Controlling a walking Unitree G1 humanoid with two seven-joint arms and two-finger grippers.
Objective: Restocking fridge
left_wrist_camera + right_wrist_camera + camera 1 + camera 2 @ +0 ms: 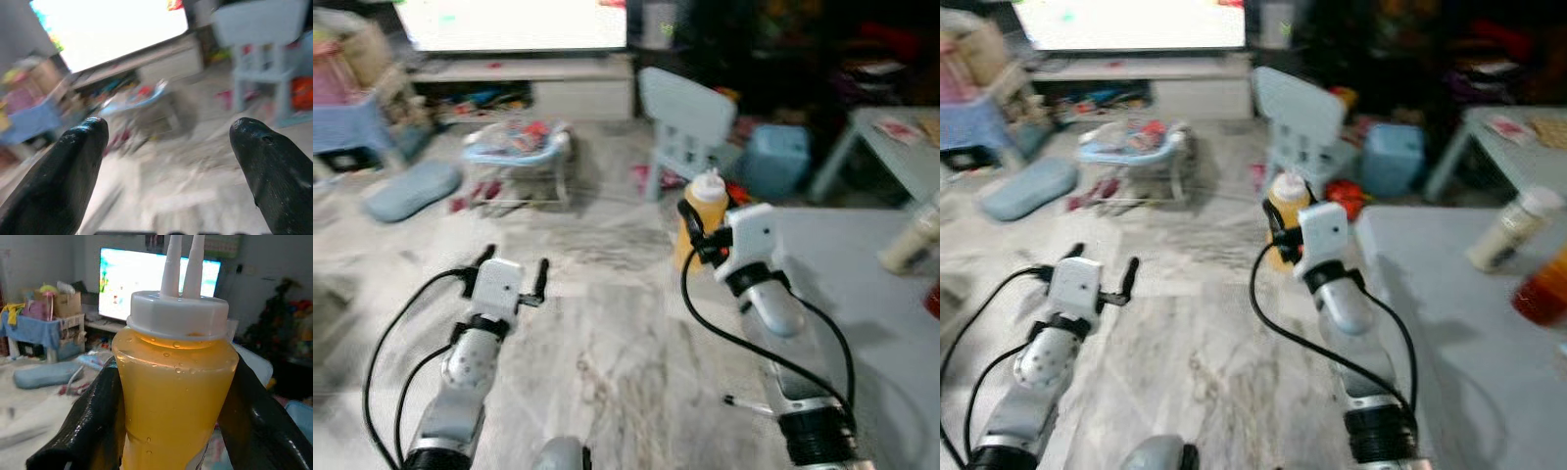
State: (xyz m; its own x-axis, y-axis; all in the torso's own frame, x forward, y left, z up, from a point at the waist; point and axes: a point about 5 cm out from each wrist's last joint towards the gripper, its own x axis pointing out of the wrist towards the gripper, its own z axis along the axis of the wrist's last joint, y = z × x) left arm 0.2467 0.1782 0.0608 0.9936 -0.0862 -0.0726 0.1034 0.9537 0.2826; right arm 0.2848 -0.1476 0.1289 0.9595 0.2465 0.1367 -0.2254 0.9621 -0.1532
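Right now I am holding one yellow sauce bottle (173, 396) with a white twin-nozzle cap in my right tool (697, 227), its two black fingers (90, 421) pinching the bottle's sides, lifted just off the far-left corner of the grey table (862, 294). My left tool (514, 269) is hovering with its two fingers spread apart over bare marble floor (607, 333). Two more bottles are standing at the table's right side, one pale (1508, 230) and one red (1542, 289), while one white chair (685, 122) and one baby bouncer (519, 157) are sitting farther off across open floor.
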